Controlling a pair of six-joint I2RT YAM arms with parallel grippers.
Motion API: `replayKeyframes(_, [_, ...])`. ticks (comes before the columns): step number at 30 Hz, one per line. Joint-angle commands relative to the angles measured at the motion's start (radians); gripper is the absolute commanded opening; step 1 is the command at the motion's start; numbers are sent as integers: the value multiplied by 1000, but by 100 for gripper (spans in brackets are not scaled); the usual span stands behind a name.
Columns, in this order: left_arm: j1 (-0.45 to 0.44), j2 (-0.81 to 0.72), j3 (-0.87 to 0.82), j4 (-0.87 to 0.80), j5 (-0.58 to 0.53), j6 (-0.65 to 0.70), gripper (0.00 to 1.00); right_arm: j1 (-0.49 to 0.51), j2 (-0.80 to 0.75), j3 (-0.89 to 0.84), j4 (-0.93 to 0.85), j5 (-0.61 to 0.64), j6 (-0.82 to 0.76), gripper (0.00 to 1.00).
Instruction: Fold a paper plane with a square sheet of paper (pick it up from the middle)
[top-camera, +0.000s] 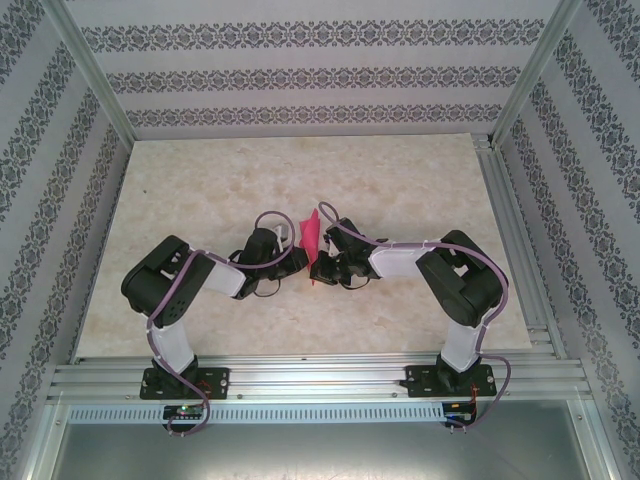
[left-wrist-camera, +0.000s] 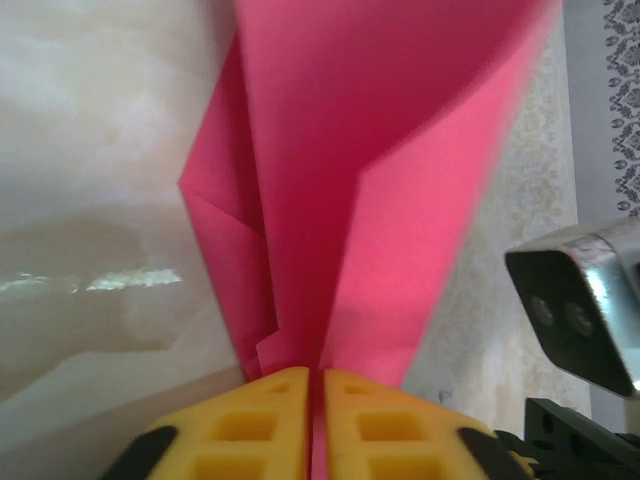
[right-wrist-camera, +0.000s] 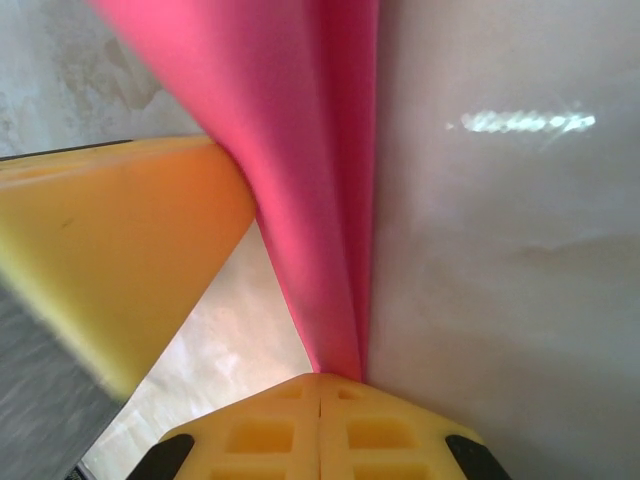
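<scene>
1. The sheet of paper is already partly folded, with several flaps and creases showing. It stands up off the table near the middle, between the two arms, as a narrow pink sliver in the top view.
2. I judge it very light and thin. It should be stiff only along its creases and floppy across the flat panels, so it is likely to sag, twist or spring open where nothing supports it. It probably tears or wrinkles under a hard pull, and the smooth face may slip in a weak pinch.
3. The best hold looks to be on a folded edge or the centre crease, where the layers stack. A single free flap would be a poorer place.
4. The left fingers are slightly apart around the lower folded edge, with a thin line of pink between them.
5. The right fingers are clamped shut on the same paper at its narrow end. One left finger sits just beside the paper in the right wrist view.
6. The two sets of fingers sit very close together, so any pull apart or turn could strain the short span of paper between them, and either wrist could knock the other.
7. The table around the arms is bare, with plenty of room forward and to both sides. The rails and patterned walls are well apart from the paper.
</scene>
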Motion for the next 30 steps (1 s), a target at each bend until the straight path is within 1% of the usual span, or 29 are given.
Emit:
replayKeyframes(1, [-4,-42,18,-55,-21,19,18,-9,38,-10,-7,-6,-20,6])
replayKeyframes(3, [6,-66,19,-79,-32,16,29,-9,39,-11,-2,-11,-21,6])
replayKeyframes(6, [22,-99,26,-104,-19,19,35,-11,46,-5,-5,-18,-24,6])
replayKeyframes(8, [30,-127,42,-164,-42,17,43,-10,48,-2,-4,-21,-25,6])
replayKeyframes(10, [34,-157,47,-168,-42,4,43,-12,44,-2,-5,-18,-25,6])
replayKeyframes(13, [39,-195,104,-295,-72,35,46,-13,40,0,-7,-14,-23,6])
replayKeyframes(15, [42,-211,119,-332,-90,47,46,-14,41,0,-4,-13,-24,6])
replayKeyframes(16, [46,-216,123,-348,-97,43,46,-16,42,0,-3,-15,-24,6])
replayKeyframes(18, [54,-224,111,-301,-83,29,40,-15,42,1,-3,-15,-23,6])
replayKeyframes(19, [57,-223,115,-290,-70,17,34,-15,44,0,-2,-14,-23,6])
replayKeyframes(20, [58,-220,121,-267,-51,12,27,-15,47,-1,2,-15,-21,6])
replayKeyframes(21, [58,-217,132,-257,-32,10,24,-16,49,-2,9,-20,-16,6])
replayKeyframes(22, [57,-213,146,-261,-13,11,24,-15,52,-1,13,-22,-14,6])
replayKeyframes(23, [58,-206,167,-287,7,19,28,-15,51,1,18,-23,-12,5])
replayKeyframes(24, [57,-203,178,-308,12,26,36,-15,50,1,18,-21,-11,6])
replayKeyframes(26, [59,-206,161,-290,30,33,44,-15,49,2,15,-17,-9,6])
replayKeyframes(27, [59,-220,146,-296,15,34,47,-17,47,3,15,-17,-9,6])
replayKeyframes(28, [59,-234,133,-297,2,35,48,-17,46,3,14,-17,-9,6])
replayKeyframes(30, [60,-240,120,-304,8,54,52,-16,45,3,15,-16,-7,6])
